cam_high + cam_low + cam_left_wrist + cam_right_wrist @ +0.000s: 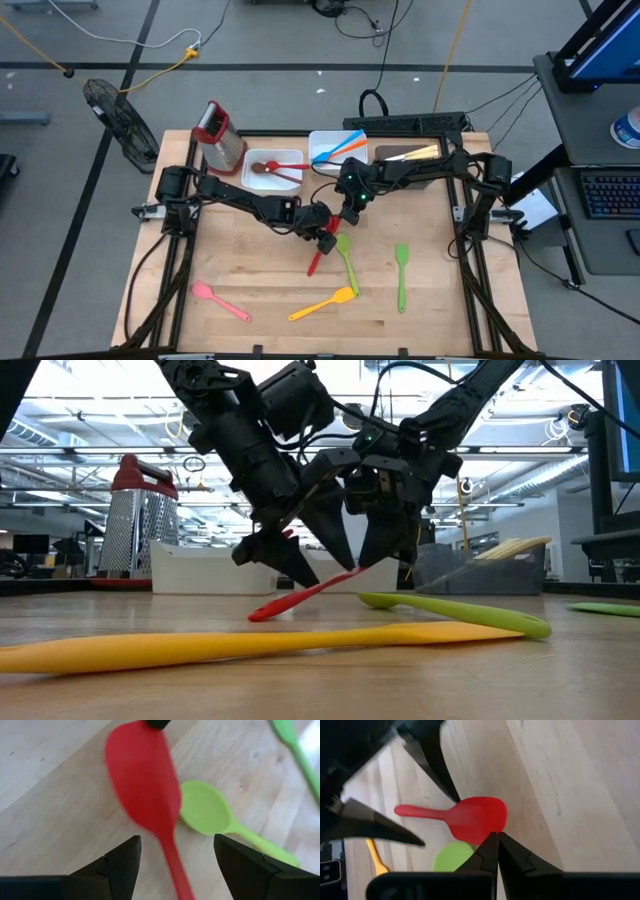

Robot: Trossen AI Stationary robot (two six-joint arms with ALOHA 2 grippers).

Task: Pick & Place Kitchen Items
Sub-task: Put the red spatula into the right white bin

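From above, both dark arms meet over the middle of the wooden bench [250,330]. The right gripper [338,222] pinches the bowl end of a red plastic spoon [318,256]; the left gripper [322,238] hangs spread around it. A green spoon [346,262] lies just beside, another green spatula [401,277] nearer the right edge, and a yellow spatula [322,305] and a pink spoon [220,300] toward the front edge. White trays [272,183] at the back edge already hold utensils.

At table height, the red spoon [305,596] slants, handle tip near the wood and bowl raised.

The left wrist view shows the left fingers [120,862] parted, the red handle running between them untouched.

The right wrist view shows the right fingertips [492,851] clamped on the rim of the red bowl.

It looks like a handover or lift in progress. Next, I'd guess the left claw must close on the handle, or the right must carry the spoon to a back tray.
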